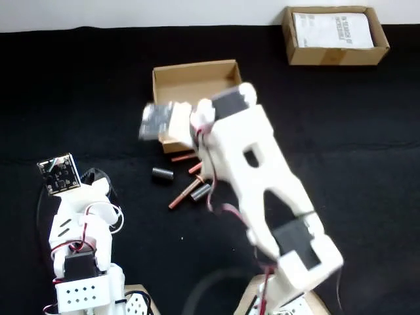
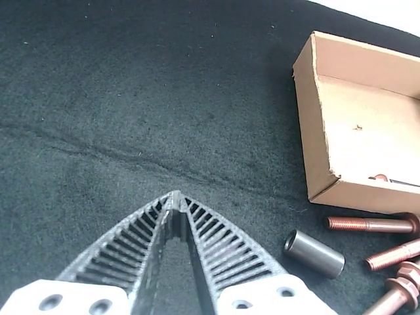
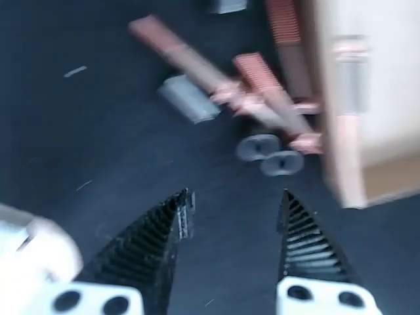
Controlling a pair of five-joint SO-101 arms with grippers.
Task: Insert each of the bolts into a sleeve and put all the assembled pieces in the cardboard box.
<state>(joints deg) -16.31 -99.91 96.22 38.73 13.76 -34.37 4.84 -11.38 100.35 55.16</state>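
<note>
The black cloth-covered table carries everything. The white right arm stretches from the near edge to the middle of the table, and its front end is above the near left corner of the open brown cardboard box. The white left arm is folded at the near left, well apart from the parts. A second brown cardboard box with a white printed sheet inside stands at the far right corner.

The right pincer is spread wide and grasps nothing. It hangs over bare table just beside the box wall, touching no part. The left pincer is clenched, tips pressed together, with nothing between them.

Three loose copper-coloured bolts lie on the table just in front of the open box, close together. Grey metal sleeves lie among them, one beside the bolts on the left. Inside the box, by its near wall, lies a copper-and-grey piece, too blurred to tell more.
</note>
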